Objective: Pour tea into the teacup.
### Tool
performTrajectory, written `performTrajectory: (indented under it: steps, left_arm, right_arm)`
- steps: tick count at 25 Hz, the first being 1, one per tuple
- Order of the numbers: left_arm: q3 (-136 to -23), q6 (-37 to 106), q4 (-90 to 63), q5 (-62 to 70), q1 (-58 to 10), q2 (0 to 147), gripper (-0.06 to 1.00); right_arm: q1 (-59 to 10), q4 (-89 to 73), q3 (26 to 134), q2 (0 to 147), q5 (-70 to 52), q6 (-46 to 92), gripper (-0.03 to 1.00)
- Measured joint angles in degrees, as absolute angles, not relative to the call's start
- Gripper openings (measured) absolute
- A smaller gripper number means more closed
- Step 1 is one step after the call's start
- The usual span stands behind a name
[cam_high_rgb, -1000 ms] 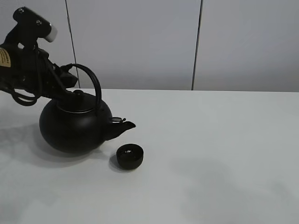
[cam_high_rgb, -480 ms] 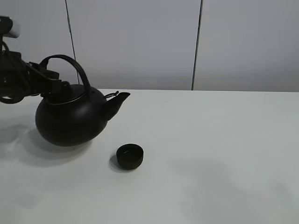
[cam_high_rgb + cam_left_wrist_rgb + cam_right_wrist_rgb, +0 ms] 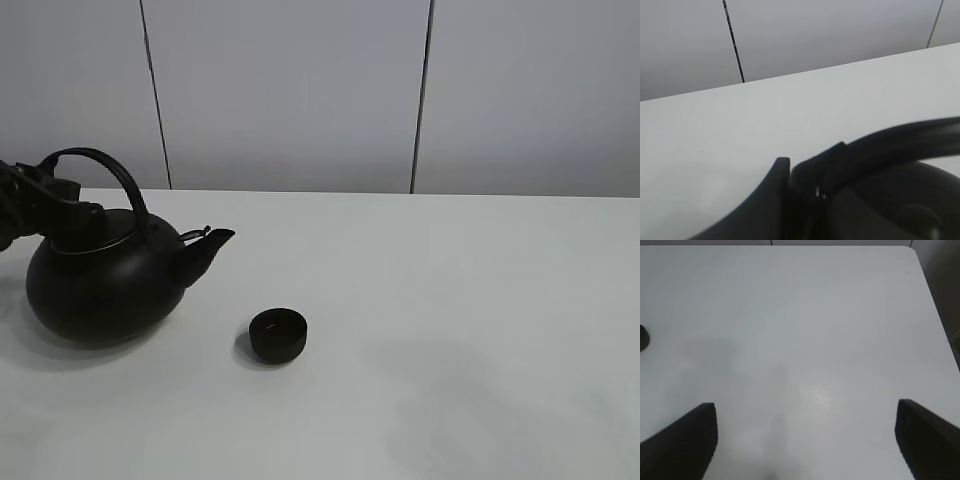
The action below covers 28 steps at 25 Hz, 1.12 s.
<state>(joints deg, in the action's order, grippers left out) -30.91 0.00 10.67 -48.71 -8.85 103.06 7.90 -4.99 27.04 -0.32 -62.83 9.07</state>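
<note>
The big black kettle [image 3: 105, 285] is upright at the left of the white table [image 3: 450, 300], its spout [image 3: 210, 245] pointing right. I cannot tell if it rests on the table or hangs just above it. My left gripper [image 3: 55, 200] is shut on its arched handle [image 3: 105, 160] at the left end. The left wrist view shows the handle [image 3: 900, 140] in the gripper [image 3: 805, 185]. The small black teacup [image 3: 277, 333] stands apart, right of and in front of the kettle. My right gripper [image 3: 805, 440] is open and empty over bare table; the teacup's edge [image 3: 642, 337] shows there.
A grey panelled wall [image 3: 300, 90] stands behind the table's far edge. The table's right edge and corner [image 3: 920, 270] show in the right wrist view.
The kettle was tipped with its spout over the teacup. It has been brought level, moved left and lowered, away from the cup. The teacup has not moved.
</note>
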Motion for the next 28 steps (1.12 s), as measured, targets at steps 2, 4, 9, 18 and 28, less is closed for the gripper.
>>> performTrajectory:
  steps: [2, 4, 9, 18, 28]
  left_arm:
    - [-30.8, 0.0, 10.6, -50.3, -8.9, 104.8, 0.1]
    - [-30.5, 0.0, 10.6, -52.3, -9.0, 106.2, 0.1]
    - [-30.1, 0.0, 10.6, -53.8, -9.4, 106.6, 0.1]
    - [-30.1, -0.7, 10.6, -56.9, -9.5, 106.5, 0.32]
    - [-25.8, -1.8, 11.1, -59.8, -9.6, 103.6, 0.54]
  right_arm:
    - [7.9, -5.0, 27.0, -0.3, -62.8, 9.1, 0.66]
    - [7.9, -5.0, 27.0, -0.3, -62.8, 9.1, 0.66]
    - [7.9, -5.0, 27.0, -0.3, -62.8, 9.1, 0.66]
    - [7.9, -5.0, 27.0, -0.3, -62.8, 9.1, 0.66]
    - [7.9, -5.0, 27.0, -0.3, -62.8, 9.1, 0.66]
